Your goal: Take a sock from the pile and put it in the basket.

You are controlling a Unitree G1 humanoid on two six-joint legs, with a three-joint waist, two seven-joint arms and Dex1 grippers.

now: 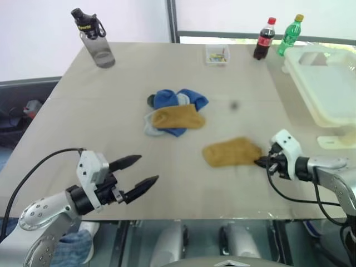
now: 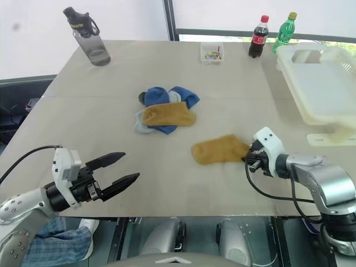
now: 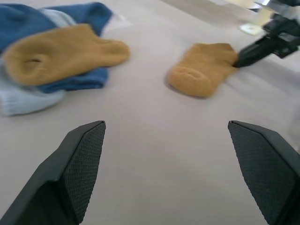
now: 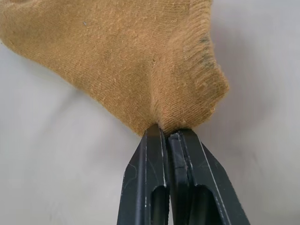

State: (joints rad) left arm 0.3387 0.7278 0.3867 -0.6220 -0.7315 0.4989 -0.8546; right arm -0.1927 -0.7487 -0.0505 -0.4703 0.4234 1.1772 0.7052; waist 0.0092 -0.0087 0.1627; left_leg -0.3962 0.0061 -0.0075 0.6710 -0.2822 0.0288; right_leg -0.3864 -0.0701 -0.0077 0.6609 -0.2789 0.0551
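Note:
A mustard-brown sock (image 1: 231,152) lies flat on the table right of centre, and my right gripper (image 1: 260,162) is shut on its right edge; the right wrist view shows the fabric (image 4: 140,61) pinched between the closed black fingers (image 4: 154,154). The pile (image 1: 175,114) of blue, light grey and mustard socks sits mid-table, behind and left of that sock. At the table's far right stands the whitish basket (image 1: 328,83), with nothing visible inside. My left gripper (image 1: 139,172) hovers open near the front left edge, pointing toward the socks.
A grey water bottle (image 1: 94,39) stands at the back left. A small clear box of coloured bits (image 1: 217,54), a cola bottle (image 1: 263,39) and a green bottle (image 1: 290,35) line the back edge. A white lid-like piece (image 1: 335,141) lies in front of the basket.

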